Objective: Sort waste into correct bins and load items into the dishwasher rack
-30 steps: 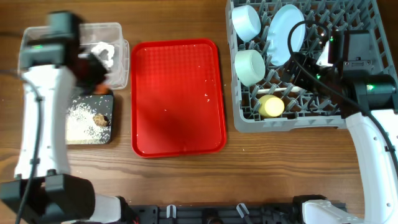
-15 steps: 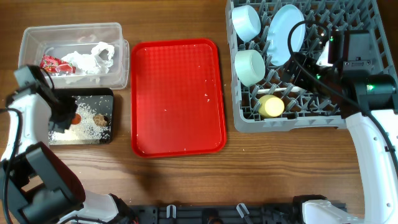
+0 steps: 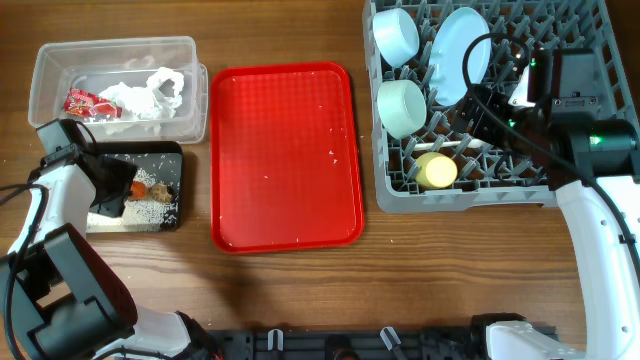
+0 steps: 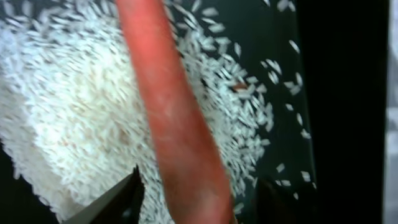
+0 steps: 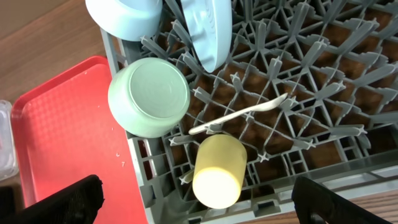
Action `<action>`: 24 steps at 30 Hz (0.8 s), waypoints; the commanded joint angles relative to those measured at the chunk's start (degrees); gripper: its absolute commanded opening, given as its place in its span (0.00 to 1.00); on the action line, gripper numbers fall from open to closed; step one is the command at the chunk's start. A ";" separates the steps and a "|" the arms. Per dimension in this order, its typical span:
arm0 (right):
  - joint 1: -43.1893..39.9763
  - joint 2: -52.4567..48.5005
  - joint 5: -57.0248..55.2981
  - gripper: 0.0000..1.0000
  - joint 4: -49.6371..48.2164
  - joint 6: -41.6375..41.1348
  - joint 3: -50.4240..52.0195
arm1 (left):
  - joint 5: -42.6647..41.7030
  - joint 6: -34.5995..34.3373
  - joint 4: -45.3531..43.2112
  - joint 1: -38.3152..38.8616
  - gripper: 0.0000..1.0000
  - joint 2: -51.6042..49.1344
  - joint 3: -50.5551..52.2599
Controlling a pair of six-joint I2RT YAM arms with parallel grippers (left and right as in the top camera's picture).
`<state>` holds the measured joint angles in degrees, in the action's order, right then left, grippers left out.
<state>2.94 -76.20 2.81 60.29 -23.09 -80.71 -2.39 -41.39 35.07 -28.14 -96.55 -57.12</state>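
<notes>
The orange carrot (image 4: pixel 180 118) lies on the white rice (image 4: pixel 68 106) in the black tray (image 3: pixel 172 150). My left gripper (image 4: pixel 199 205) is open around the carrot's near end, with a gap on each side. From overhead the left gripper (image 3: pixel 112 195) is at the tray's left, beside the carrot (image 3: pixel 137 188) and the brown scrap (image 3: pixel 158 190). The clear tub (image 3: pixel 190 60) holds the red wrapper (image 3: pixel 80 100) and the tissue (image 3: pixel 148 90). The grey rack (image 3: pixel 480 195) holds two bowls (image 3: pixel 403 107), the plate (image 3: pixel 462 55), the yellow cup (image 5: pixel 216 171) and the spoon (image 5: pixel 239 114). My right gripper (image 5: pixel 199 202) is open and empty above the cup.
The flat red serving tray (image 3: pixel 285 155) lies between the bins and the rack, with a few rice grains on it. The right arm (image 3: pixel 600 200) stands at the rack's right edge. The left arm's base (image 3: pixel 230 343) is at the front left.
My left arm swung from over the tub down to the black tray's left side. The carrot now lies further right on the rice. The right arm has not moved.
</notes>
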 commanded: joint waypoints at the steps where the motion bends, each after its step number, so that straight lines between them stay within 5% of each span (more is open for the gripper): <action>1: 0.09 0.31 0.72 1.00 0.09 2.16 0.24 | -6.45 3.72 2.69 0.13 0.67 2.97 -5.07; 5: 0.09 0.48 2.32 1.00 -0.11 5.27 -0.79 | -12.22 13.86 7.80 0.28 0.77 7.52 -9.68; 13: 0.09 3.72 5.40 1.00 1.40 12.39 -8.39 | -12.37 21.53 16.22 6.08 0.85 20.70 -13.44; 14: 0.09 4.70 5.11 1.00 1.75 13.03 -9.33 | -11.93 21.86 16.26 7.43 1.00 21.84 -13.42; 24: 0.09 19.37 3.72 1.00 8.57 19.45 -15.82 | -11.93 21.68 16.46 13.57 1.00 23.45 -13.40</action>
<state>2.94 -61.43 6.85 68.60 -5.63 -95.50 -13.85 -21.17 51.46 -14.85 -72.90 -69.82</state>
